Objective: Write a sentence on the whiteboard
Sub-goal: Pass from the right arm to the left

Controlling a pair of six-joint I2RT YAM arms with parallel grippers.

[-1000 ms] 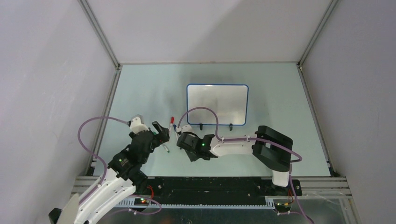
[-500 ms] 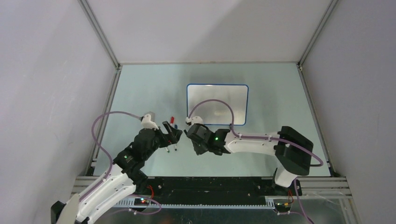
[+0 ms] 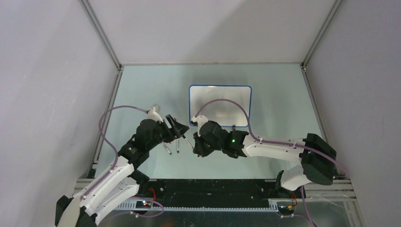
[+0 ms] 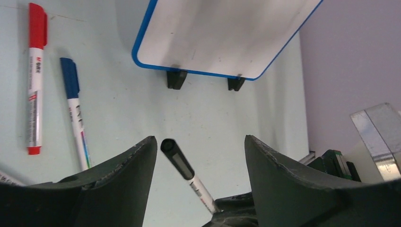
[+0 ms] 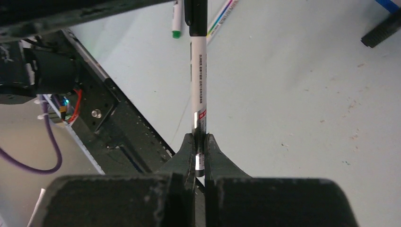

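Observation:
The whiteboard [image 3: 220,105] stands on its two black feet at mid-table, blank; no sentence shows on it. It also shows in the left wrist view [image 4: 222,33]. My right gripper [image 3: 195,143] [image 5: 198,138] is shut on the tail of a black-capped marker [image 5: 198,80], holding it off the table. The marker's black cap [image 4: 177,158] sits between the spread fingers of my left gripper [image 3: 182,128] [image 4: 199,138], close to the left finger and clear of both. The left gripper is open.
A red marker [image 4: 35,80] and a blue marker [image 4: 75,113] lie on the table left of the board. A green-tipped marker [image 5: 176,19] and another marker [image 5: 222,16] lie beyond the held one. The black base rail [image 3: 213,187] runs along the near edge.
My right gripper has risen from the loose markers with the black marker. My left gripper has moved right and forward, so the cap is between its fingers.

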